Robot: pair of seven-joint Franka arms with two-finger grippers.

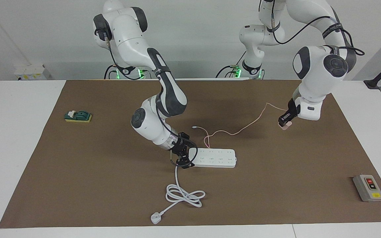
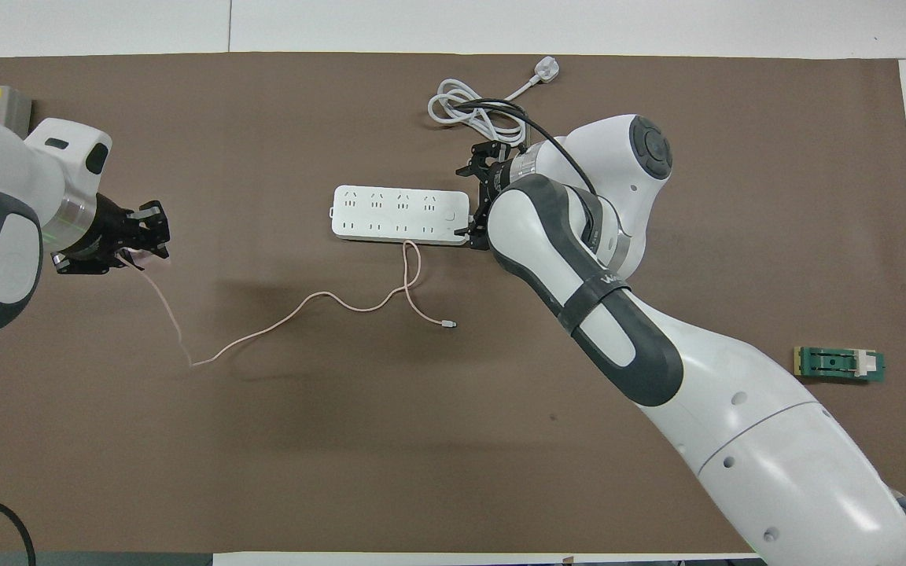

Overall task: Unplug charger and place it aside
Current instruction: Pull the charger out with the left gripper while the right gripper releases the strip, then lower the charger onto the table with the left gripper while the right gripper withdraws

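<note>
The pale pink charger [image 1: 285, 125] is clear of the white power strip [image 1: 215, 157], held in my left gripper [image 1: 284, 124] a little above the brown mat toward the left arm's end. Its thin pink cable [image 1: 243, 129] trails across the mat to a white tip [image 1: 194, 127] near the strip. In the overhead view the left gripper [image 2: 142, 244] hides the cube, and the cable [image 2: 288, 314] runs to the power strip [image 2: 399, 214]. My right gripper [image 1: 185, 157] straddles the strip's cord end, fingers wide open; it also shows in the overhead view [image 2: 475, 203].
The strip's thick white cord [image 1: 184, 195] lies coiled farther from the robots, ending in a white plug [image 1: 156, 218]. A grey switch box [image 1: 368, 187] sits near the mat's corner at the left arm's end. A green block [image 1: 78, 116] lies at the right arm's end.
</note>
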